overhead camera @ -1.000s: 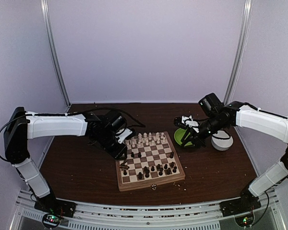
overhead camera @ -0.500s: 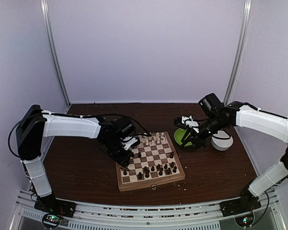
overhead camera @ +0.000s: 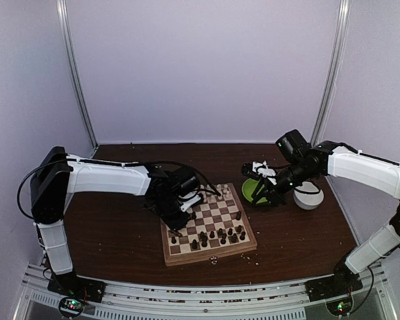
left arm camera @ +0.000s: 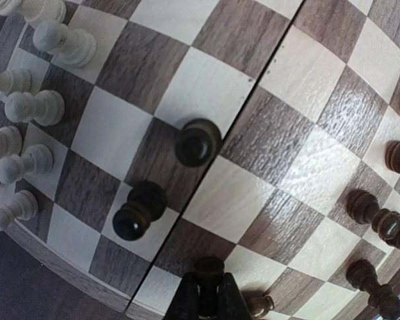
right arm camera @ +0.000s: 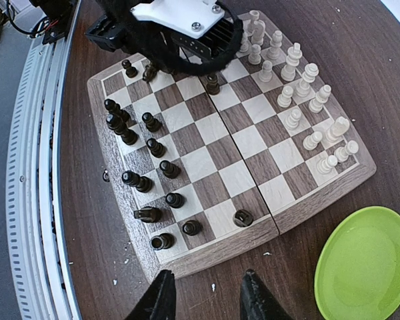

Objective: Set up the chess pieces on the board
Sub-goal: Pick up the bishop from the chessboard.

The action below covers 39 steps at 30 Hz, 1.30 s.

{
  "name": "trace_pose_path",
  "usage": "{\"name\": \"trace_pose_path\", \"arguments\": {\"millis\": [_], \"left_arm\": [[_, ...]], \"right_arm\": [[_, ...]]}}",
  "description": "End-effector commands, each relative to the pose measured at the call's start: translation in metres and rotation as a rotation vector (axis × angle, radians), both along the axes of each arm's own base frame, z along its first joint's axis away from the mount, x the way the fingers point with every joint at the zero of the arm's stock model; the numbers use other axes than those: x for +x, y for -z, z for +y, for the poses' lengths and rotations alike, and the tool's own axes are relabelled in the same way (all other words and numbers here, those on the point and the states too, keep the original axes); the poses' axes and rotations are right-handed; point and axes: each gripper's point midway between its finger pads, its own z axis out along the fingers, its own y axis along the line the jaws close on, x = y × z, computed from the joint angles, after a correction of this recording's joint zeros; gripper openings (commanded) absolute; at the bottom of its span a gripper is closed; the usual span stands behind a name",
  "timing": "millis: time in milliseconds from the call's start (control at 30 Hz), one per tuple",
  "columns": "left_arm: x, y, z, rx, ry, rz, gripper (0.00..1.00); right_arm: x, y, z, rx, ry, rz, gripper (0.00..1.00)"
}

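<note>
1. A robot's left arm reaches in from the left across a dark wooden table (overhead camera: 113, 233). The left gripper (left arm camera: 208, 293) has its fingers pressed together on the top of one dark piece (left arm camera: 209, 267), at the left edge of the board. I cannot tell whether that piece rests on its square or is lifted.
2. The board (overhead camera: 207, 256), a chequered wooden box, sits in the middle of the table, just ahead of both arms and turned slightly.
3. The pale pieces (right arm camera: 318, 98) stand upright in two rough rows along the far edge. They look close to placed, and the pawns can be told from the taller pieces.
4. The dark pieces (right arm camera: 153, 147) gather along the near edge in uneven lines. One fallen piece (right arm camera: 148, 214) lies on its side. A stray piece (right arm camera: 242, 217) stands alone near the centre fold by the right edge, and two more stand on middle squares near the left gripper.
5. Judged from this, the task seems past halfway. The pale side is largely done. The dark side needs the strays brought home, the fallen one stood up and the rows straightened.
6. A green plate (right arm camera: 370, 267) lies just right of the board. No pieces show on the part in view.
7. The right gripper (right arm camera: 207, 280) hovers over the plate's near side, fingers apart, with nothing between them.
8. A white bowl (overhead camera: 309, 199) sits farthest right.
</note>
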Motion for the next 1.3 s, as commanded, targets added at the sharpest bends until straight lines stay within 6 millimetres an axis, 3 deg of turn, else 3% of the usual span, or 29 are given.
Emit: {"name": "trace_pose_path", "arguments": {"millis": [0,133,400,567,767,900,1033,1267], "left_arm": [[-0.008,0.037,0.007,0.083,0.069,0.019,0.09],[-0.013,0.042,0.004,0.122,0.095,0.014,0.12],[-0.018,0.034,0.0,0.105,0.111,0.036,0.22],[-0.012,0.033,0.002,0.124,0.108,0.006,0.05],[0.007,-0.004,-0.014,-0.044,0.061,-0.133,0.0],[0.017,-0.03,-0.019,-0.22,-0.021,-0.168,0.0],[0.02,-0.042,-0.022,-0.319,-0.083,-0.164,0.0],[0.037,-0.056,-0.012,-0.518,-0.236,-0.171,0.0]], "right_arm": [[0.005,-0.008,0.002,0.011,0.0,-0.015,0.33],[0.006,-0.006,0.002,0.008,0.001,-0.008,0.33],[0.006,-0.004,0.003,0.005,0.001,0.002,0.34],[0.006,-0.002,0.003,0.005,0.003,0.01,0.34],[0.006,-0.008,0.005,0.029,0.012,0.011,0.34],[0.001,-0.033,0.013,0.117,0.012,-0.004,0.34],[-0.008,-0.052,0.025,0.14,-0.024,-0.032,0.35],[-0.02,-0.048,0.06,0.086,-0.085,-0.09,0.36]]}}
